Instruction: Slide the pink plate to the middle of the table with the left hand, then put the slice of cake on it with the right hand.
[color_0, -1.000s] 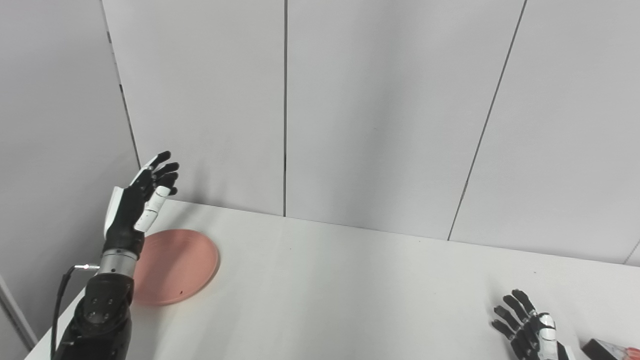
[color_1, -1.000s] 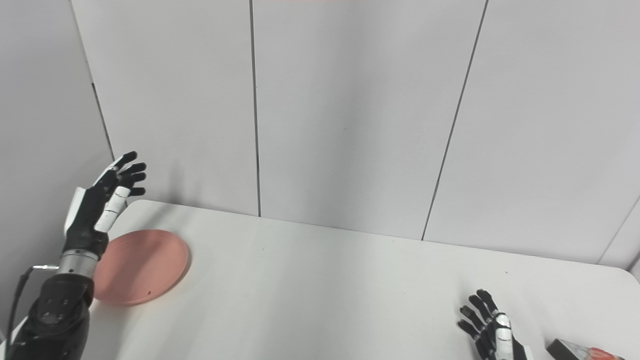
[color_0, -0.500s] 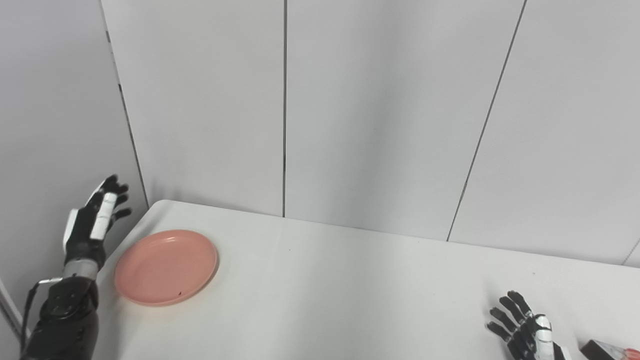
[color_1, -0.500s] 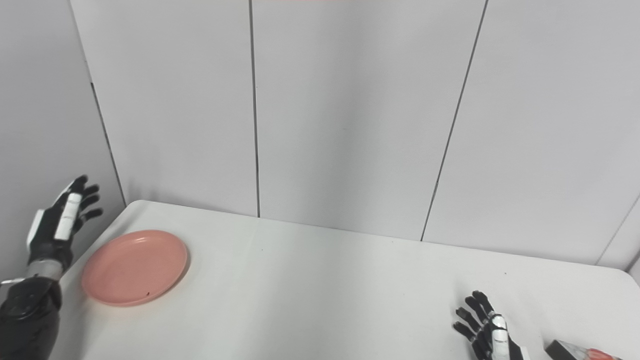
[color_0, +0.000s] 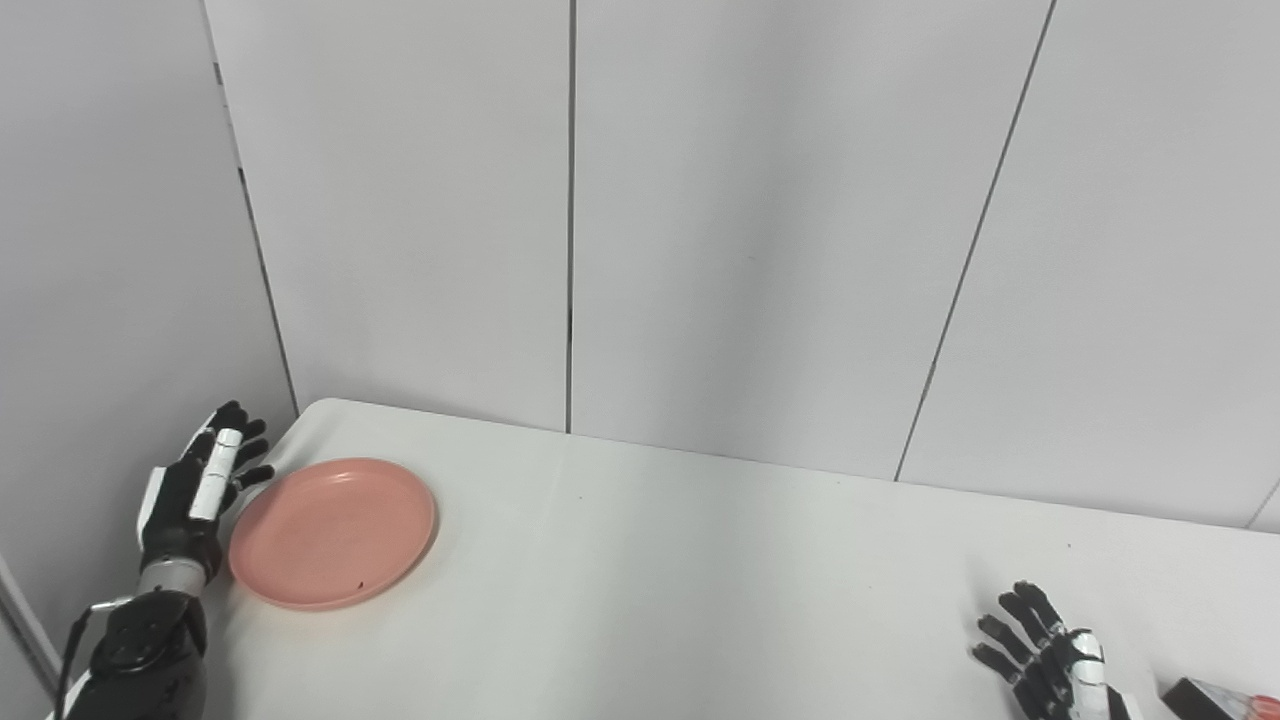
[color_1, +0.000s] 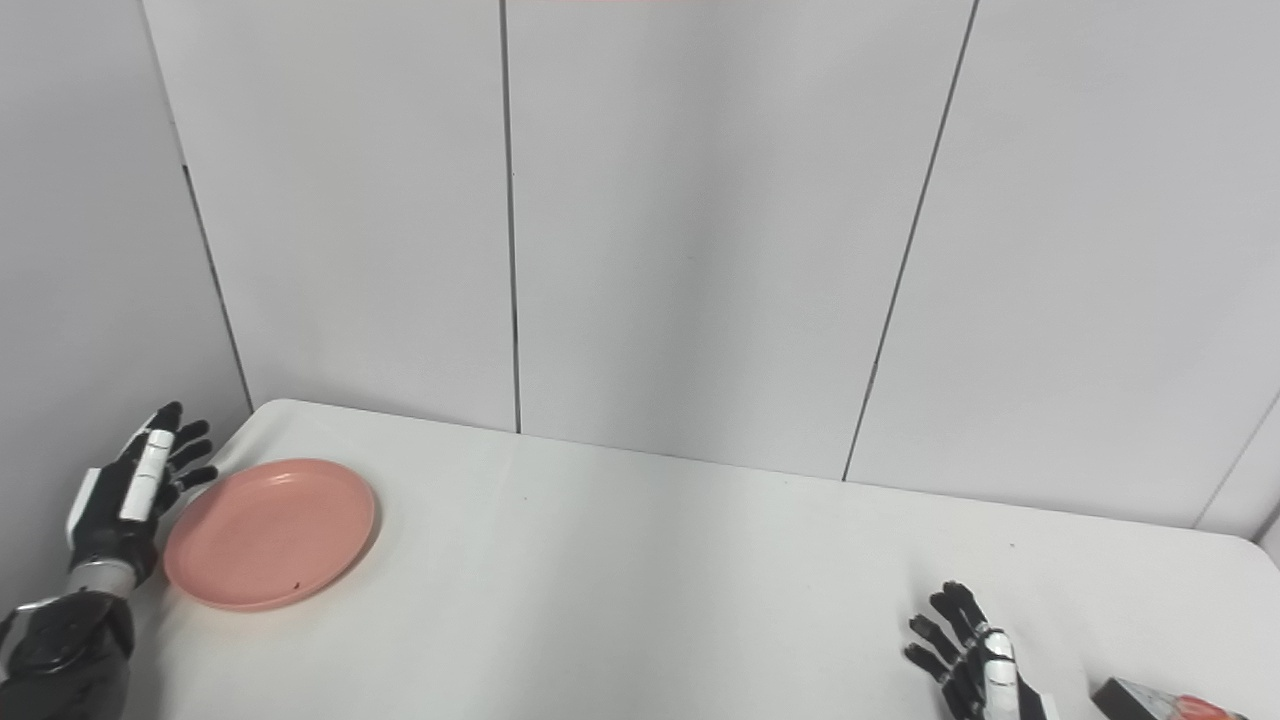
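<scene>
The pink plate (color_0: 332, 532) lies flat near the table's far left corner. My left hand (color_0: 195, 490) is open, fingers spread and upright, just left of the plate's left rim at the table's left edge; I cannot tell if it touches the rim. My right hand (color_0: 1050, 668) is open and empty, low at the front right of the table. The slice of cake (color_0: 1220, 700), dark with a red top, lies at the bottom right corner, partly cut off by the frame, just right of my right hand. It also shows in the right eye view (color_1: 1165, 704).
The white table (color_0: 700, 580) stands against grey wall panels (color_0: 570, 220) at the back and left. The left edge of the table runs right beside my left hand.
My left hand swung from above the plate out to the left, then came down beside the plate's left rim. The plate has not moved. My right hand stays almost still.
</scene>
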